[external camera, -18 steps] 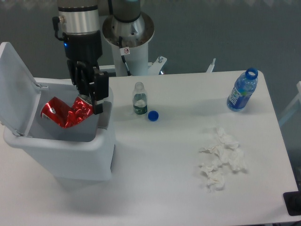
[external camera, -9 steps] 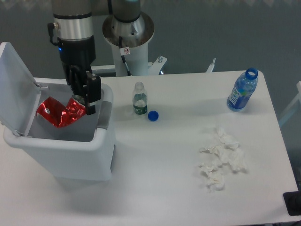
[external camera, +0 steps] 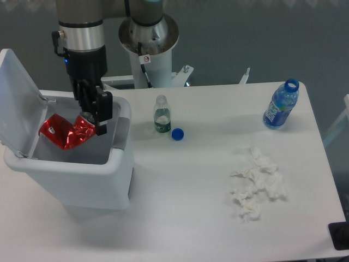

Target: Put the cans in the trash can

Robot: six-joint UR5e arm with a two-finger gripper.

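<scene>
The white table carries the trash can at its left end, its lid flipped up and back. Above the bin's opening the gripper is clamped on one end of the crushed red can — its long axis runs roughly left to right, free end pointing toward the lid. No writing on it is legible. Smaller: crumpled tissues, a blue-labelled bottle, a small clear bottle — label unreadable — and a blue cap.
</scene>
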